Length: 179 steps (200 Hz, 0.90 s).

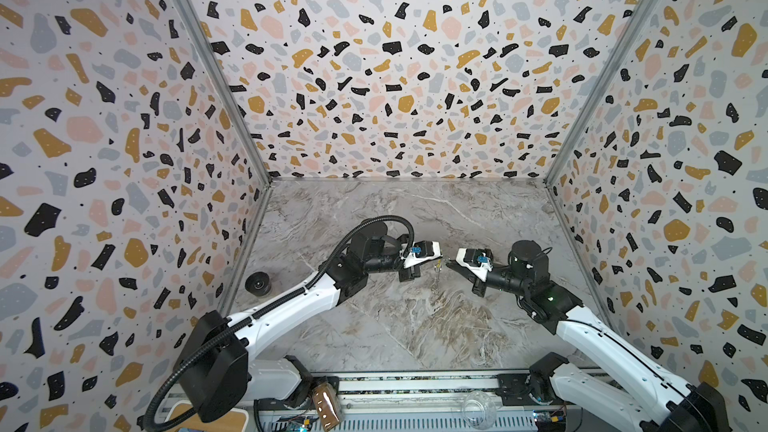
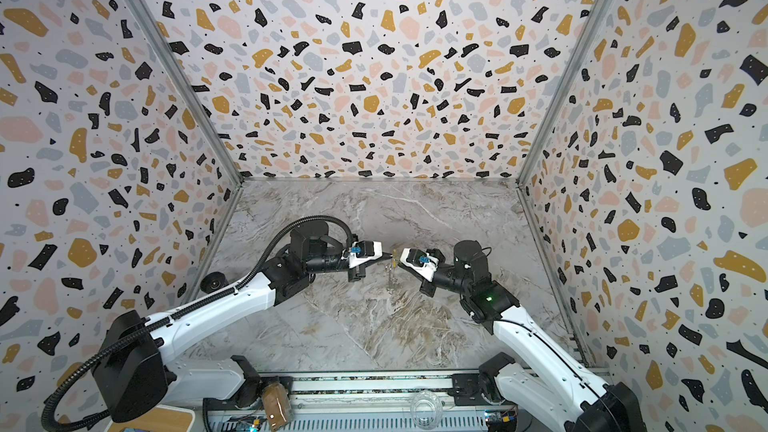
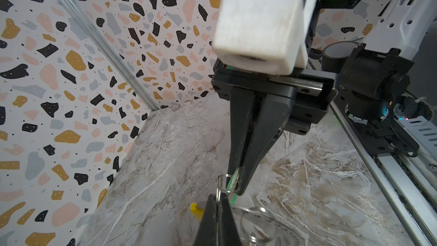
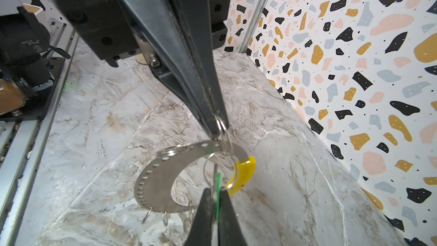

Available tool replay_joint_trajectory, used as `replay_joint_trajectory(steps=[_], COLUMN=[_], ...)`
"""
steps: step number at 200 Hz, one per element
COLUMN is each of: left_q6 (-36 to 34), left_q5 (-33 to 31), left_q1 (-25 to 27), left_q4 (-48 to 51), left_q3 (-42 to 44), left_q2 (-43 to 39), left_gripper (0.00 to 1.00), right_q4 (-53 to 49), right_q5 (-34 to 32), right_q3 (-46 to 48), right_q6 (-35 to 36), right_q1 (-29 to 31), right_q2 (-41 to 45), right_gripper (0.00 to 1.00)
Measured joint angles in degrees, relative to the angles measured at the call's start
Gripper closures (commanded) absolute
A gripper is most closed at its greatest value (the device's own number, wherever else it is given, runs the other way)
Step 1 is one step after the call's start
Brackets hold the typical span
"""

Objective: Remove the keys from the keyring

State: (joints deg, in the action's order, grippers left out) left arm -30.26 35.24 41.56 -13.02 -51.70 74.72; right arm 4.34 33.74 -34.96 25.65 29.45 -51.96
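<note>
Keyring [image 4: 151, 181] held up between two robot grippers, above a marble table [image 4: 94, 126].

The right wrist view shows its flat face, dotted rim and yellow sleeve [image 4: 246, 171]; in a top view the keyring [image 1: 436, 280] is only a thin edge-on sliver. The left gripper [image 4: 216, 131] is pinched tight at its top edge, on a small wire ring [image 4: 223, 126]. The right gripper [image 4: 214, 205] is clamped on the green-tagged key [image 4: 218, 183], which hangs from that ring.
</note>
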Motion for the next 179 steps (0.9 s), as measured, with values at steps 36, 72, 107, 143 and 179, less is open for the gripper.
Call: replay_joint_trajectory(steps=[36,72,107,143,179], left_q6=[-0.1,-0.2,-0.2,-0.1,1.1], left_q5=[-1.2,-1.7,-1.9,-1.9,-2.1], left_q1=[0.1,0.2,0.3,0.4,0.5], left_q4=[-0.5,-1.7,-2.5,-3.0,-4.6], left_q3=[0.8,1.1,1.2,1.7,2.0], left_q2=[-1.3,-1.9,-1.9,-1.9,-1.9], left_gripper=[1.00,1.00,1.00,1.00,1.00], right_q4=[-0.7,-1.3,-1.7,-2.6,-2.6], right_q5=[-0.8,-2.2,-3.8,-5.5,-6.7], right_q3=[-1.0,-1.9,-2.0,-2.0,-2.0], right_q6=[0.5,1.3,2.0,3.0,3.4], right_q1=[0.2,0.6,1.2,1.9,2.9], right_q2=[0.3,1.6,2.6,3.4,3.6], right_gripper=[1.00,1.00,1.00,1.00,1.00])
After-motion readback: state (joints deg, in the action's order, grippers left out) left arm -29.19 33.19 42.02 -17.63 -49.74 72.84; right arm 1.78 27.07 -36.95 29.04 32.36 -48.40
